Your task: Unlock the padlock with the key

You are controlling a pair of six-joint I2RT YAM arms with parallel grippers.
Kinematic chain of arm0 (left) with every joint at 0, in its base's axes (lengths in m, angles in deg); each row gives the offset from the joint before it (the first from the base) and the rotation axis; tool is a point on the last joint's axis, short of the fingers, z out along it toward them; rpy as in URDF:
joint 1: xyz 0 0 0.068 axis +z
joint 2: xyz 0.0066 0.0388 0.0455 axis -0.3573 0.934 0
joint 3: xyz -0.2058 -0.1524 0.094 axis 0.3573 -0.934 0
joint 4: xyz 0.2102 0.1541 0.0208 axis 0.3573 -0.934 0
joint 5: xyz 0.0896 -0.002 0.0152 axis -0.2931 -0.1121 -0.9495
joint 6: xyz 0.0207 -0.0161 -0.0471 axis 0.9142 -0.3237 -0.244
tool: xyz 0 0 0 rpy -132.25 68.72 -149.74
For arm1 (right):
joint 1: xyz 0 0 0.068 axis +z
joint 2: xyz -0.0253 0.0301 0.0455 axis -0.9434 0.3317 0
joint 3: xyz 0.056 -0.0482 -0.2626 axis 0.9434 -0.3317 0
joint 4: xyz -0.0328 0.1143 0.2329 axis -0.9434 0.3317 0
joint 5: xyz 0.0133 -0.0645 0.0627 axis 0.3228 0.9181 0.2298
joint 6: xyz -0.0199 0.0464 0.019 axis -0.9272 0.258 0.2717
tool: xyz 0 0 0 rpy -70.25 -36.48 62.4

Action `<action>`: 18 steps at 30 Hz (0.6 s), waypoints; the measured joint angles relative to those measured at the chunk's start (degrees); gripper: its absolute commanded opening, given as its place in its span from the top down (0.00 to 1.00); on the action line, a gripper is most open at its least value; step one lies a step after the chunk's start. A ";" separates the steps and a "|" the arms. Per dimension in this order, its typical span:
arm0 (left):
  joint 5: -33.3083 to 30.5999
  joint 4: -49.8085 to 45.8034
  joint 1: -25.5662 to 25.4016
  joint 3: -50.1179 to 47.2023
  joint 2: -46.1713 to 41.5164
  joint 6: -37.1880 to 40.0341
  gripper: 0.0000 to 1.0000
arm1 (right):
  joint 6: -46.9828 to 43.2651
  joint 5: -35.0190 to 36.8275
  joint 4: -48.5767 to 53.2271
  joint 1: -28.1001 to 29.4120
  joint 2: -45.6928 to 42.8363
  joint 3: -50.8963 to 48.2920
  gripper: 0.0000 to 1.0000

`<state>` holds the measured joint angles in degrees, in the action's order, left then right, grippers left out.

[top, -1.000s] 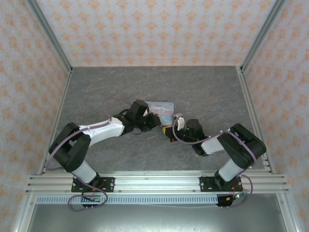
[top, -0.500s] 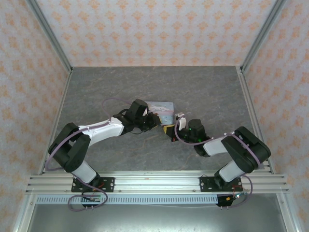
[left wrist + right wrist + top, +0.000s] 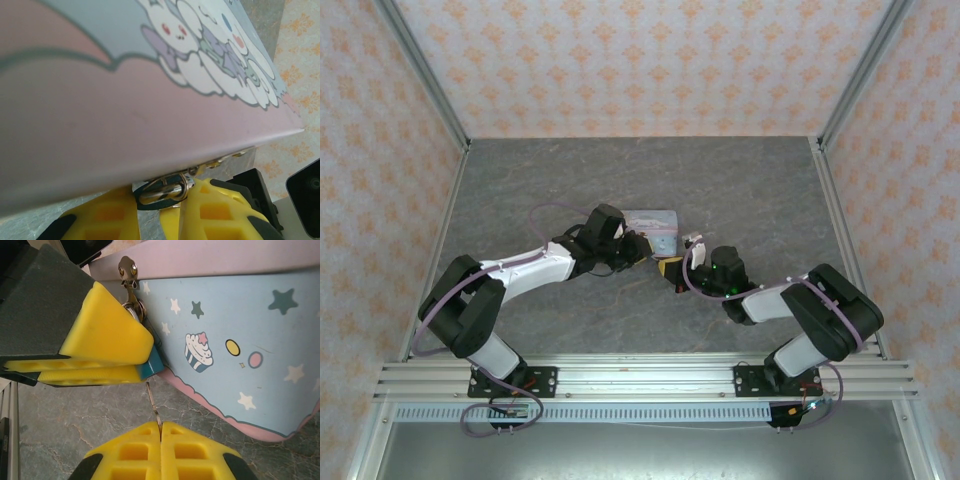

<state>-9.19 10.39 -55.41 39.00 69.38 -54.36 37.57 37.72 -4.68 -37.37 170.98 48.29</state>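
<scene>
- The left tool pinches the small teal padlock between its yellow pads, with only a corner of the lock body showing past them.
- The padlock hangs from the metal clasp on the front of the tin, just under the pink lid's edge.
- The tin is light blue, printed with stars and a cupcake, and stands on the grey tabletop.
- The right tool is pressed together on the thin silvery key, holding it nearly level, pointing at the padlock from the right.
- The key's tip reaches the underside of the padlock; how far it sits inside I cannot tell.
- From above, the two tools meet just in front of the tin, almost touching.
</scene>
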 measured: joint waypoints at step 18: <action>0.28 0.63 0.02 -0.31 0.00 0.00 0.86 | 0.04 -1.11 -0.15 0.02 0.98 0.42 1.00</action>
<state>-8.91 11.02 -55.39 38.69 69.38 -54.36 37.61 36.60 -4.84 -37.35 171.96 48.71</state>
